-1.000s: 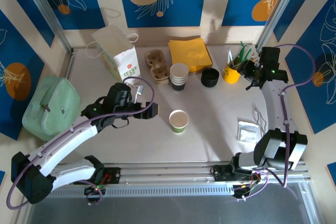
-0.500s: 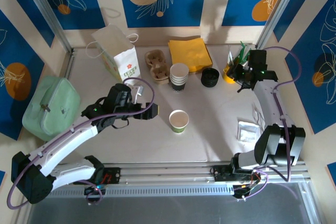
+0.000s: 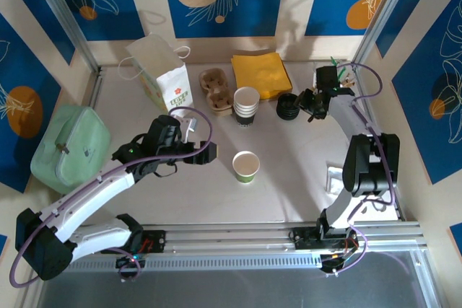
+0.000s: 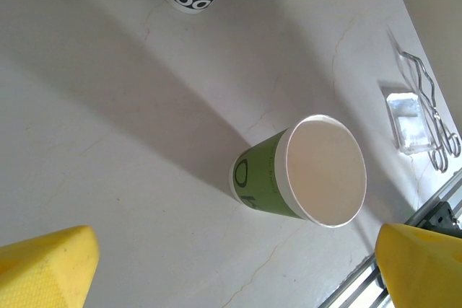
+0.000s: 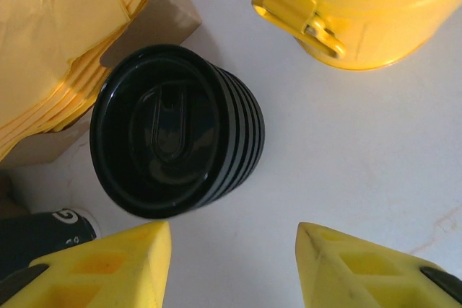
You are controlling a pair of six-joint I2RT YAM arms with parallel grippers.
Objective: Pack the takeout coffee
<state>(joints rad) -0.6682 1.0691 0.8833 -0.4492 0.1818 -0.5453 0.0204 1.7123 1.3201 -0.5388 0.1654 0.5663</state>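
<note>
The takeout coffee cup (image 3: 246,166) is a green paper cup with a white rim, standing upright and open-topped at mid-table; it also shows in the left wrist view (image 4: 303,174). My left gripper (image 3: 206,153) hovers just left of it, open, the cup ahead of its yellow fingertips (image 4: 234,272) and untouched. A stack of black lids (image 3: 289,106) sits at the back. My right gripper (image 3: 309,106) hangs beside that stack, open and holding nothing; in the right wrist view the lids (image 5: 173,138) lie just beyond the left fingertip of the gripper (image 5: 231,265).
A stack of lidless cups (image 3: 246,104), a cardboard cup carrier (image 3: 216,90), yellow napkins (image 3: 261,73) and a white paper bag (image 3: 162,73) line the back. A yellow cutlery pot (image 5: 361,19) stands right of the lids. Green pouch (image 3: 68,146) far left, sachets (image 3: 339,178) right.
My right arm has swung left from the yellow pot to the stack of black lids, its jaws narrowing a little. The left arm and the cup have not moved.
</note>
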